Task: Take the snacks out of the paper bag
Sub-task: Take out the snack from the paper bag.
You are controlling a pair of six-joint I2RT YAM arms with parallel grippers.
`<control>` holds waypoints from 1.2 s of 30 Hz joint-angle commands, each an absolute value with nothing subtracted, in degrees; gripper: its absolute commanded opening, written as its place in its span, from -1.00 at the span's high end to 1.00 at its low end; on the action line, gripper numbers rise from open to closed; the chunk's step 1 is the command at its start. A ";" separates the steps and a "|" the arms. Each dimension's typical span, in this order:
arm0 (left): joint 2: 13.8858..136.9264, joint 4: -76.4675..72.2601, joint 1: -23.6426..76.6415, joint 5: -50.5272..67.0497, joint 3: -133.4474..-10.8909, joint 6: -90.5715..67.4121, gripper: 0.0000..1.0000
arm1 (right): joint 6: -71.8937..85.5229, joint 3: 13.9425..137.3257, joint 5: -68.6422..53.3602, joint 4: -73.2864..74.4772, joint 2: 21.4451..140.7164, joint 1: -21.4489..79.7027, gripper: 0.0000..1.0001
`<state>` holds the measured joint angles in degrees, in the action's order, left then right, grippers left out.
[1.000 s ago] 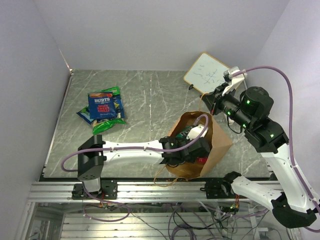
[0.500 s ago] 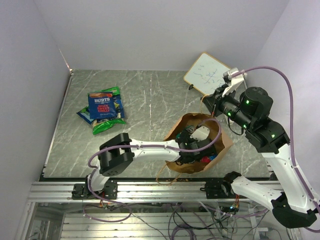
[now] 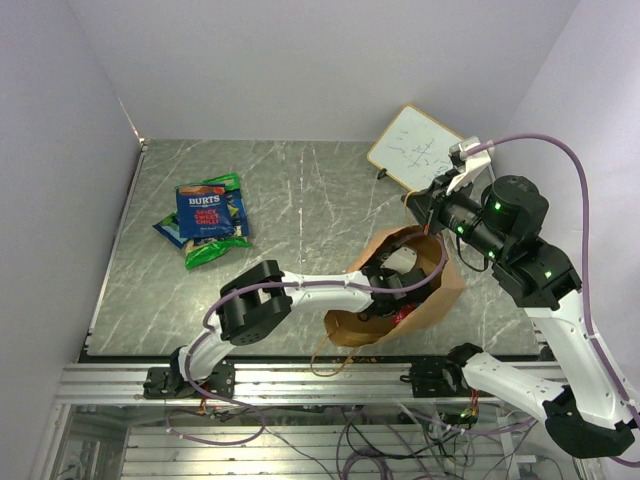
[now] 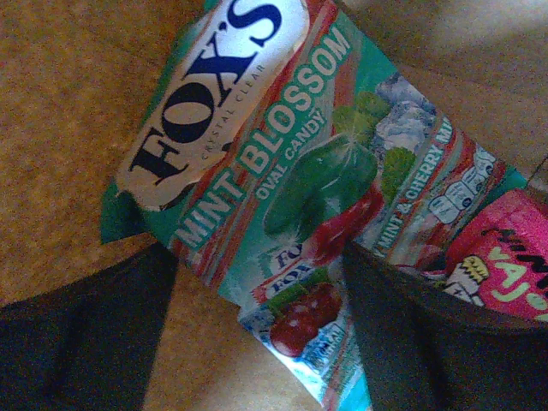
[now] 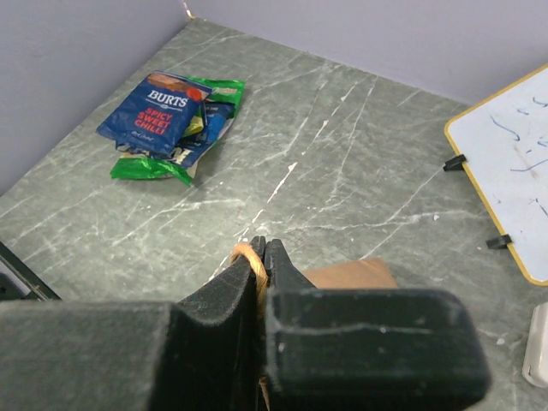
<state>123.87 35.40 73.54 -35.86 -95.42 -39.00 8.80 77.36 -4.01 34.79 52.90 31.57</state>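
Observation:
The brown paper bag (image 3: 432,292) lies tilted near the table's front edge. My left gripper (image 3: 398,284) is inside its mouth. In the left wrist view my left gripper (image 4: 261,257) is open, its dark fingers (image 4: 81,338) spread either side of a green Fox's mint candy packet (image 4: 282,163) on the bag's inner wall. A pink packet (image 4: 501,265) lies beside it. My right gripper (image 5: 263,248) is shut on the bag's twisted paper handle (image 5: 246,257) and holds it up above the bag (image 5: 351,274). More snacks (image 3: 207,220) lie piled on the table at the left.
A white writing board (image 3: 415,148) leans at the back right, close behind my right gripper (image 3: 418,208). The blue Burts packet (image 5: 154,107) tops the pile of snacks. Walls close in the grey marbled table (image 3: 290,200) on the left and at the back.
My left arm has pushed further into the bag and its gripper has opened wide. The bag has shifted and tilted a little. My right gripper still holds the handle.

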 commanded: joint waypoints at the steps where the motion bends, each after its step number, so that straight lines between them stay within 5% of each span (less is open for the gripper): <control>1: 124.04 31.75 71.16 -26.36 -96.02 -35.36 -0.11 | 9.67 76.10 -4.61 33.61 51.78 31.73 1.00; 4: 123.21 32.48 71.10 -24.68 -97.33 -34.07 0.56 | 9.74 75.16 -4.17 33.70 51.09 31.73 1.00; 7: 120.42 33.30 71.19 -23.08 -97.35 -33.66 0.85 | 9.76 74.03 -3.39 33.54 50.22 31.73 1.00; 36: 96.14 38.67 70.93 -12.81 -94.68 -34.79 0.86 | 7.47 71.14 3.99 36.53 47.00 31.73 1.00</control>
